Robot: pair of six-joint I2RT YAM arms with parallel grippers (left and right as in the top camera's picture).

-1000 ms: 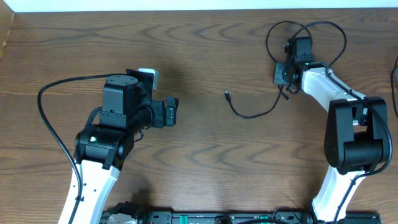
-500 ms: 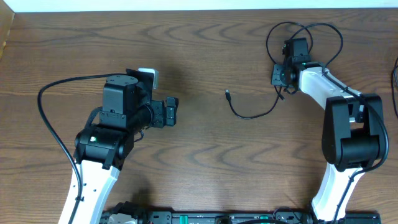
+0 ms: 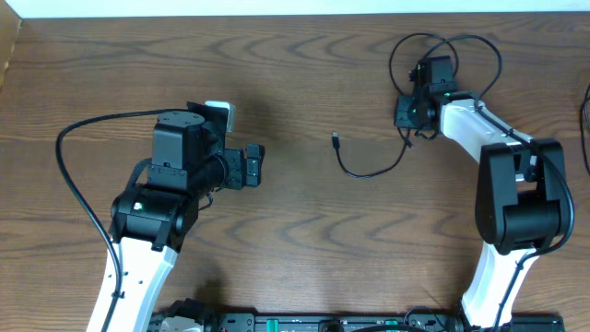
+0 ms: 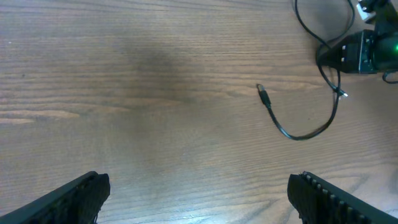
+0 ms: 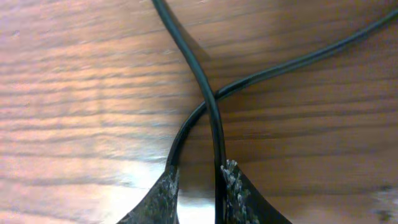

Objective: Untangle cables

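A thin black cable lies on the wooden table at the upper right. Its small plug end is free, and its far part forms loops around my right gripper. In the right wrist view two black strands cross and run down between the nearly closed fingers, which do not grip them. My left gripper is open and empty, well left of the cable. Its view shows its wide-apart fingers, the cable and the right gripper. No white cable is in view.
The left arm's thick black cable arcs over the table at the left. The table's far edge meets a white wall. Another dark cable shows at the right edge.
My right gripper has shifted slightly left, dragging the black cable's loops a little left. The left arm has not moved.
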